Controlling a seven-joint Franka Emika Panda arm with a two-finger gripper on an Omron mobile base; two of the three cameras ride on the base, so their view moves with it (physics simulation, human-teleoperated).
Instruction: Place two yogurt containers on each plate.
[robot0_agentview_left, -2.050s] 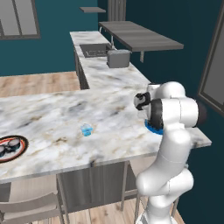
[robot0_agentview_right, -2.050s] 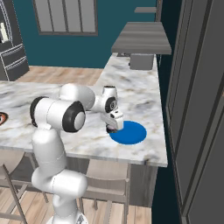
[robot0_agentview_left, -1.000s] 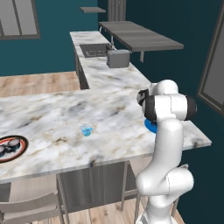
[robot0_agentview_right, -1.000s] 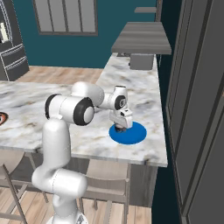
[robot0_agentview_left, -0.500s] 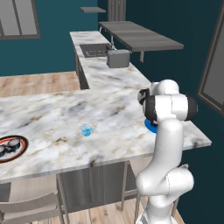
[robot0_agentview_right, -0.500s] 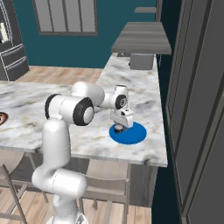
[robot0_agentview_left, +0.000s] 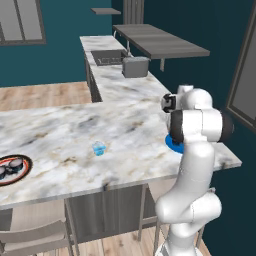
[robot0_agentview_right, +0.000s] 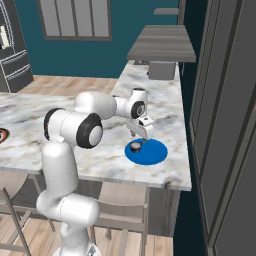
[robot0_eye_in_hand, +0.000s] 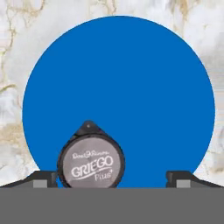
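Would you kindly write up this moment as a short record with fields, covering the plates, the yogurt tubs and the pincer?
blue plate: on the marble counter near its right end
dark yogurt tub: pale lid reading GRIEGO, sitting on the blue plate near its edge
red-rimmed plate: at the counter's far left, with two dark tubs on it
pale blue tub: alone on the counter between the plates
pincer: open, above the dark yogurt tub, holding nothing
remaining: blue plate has one tub, needs a second
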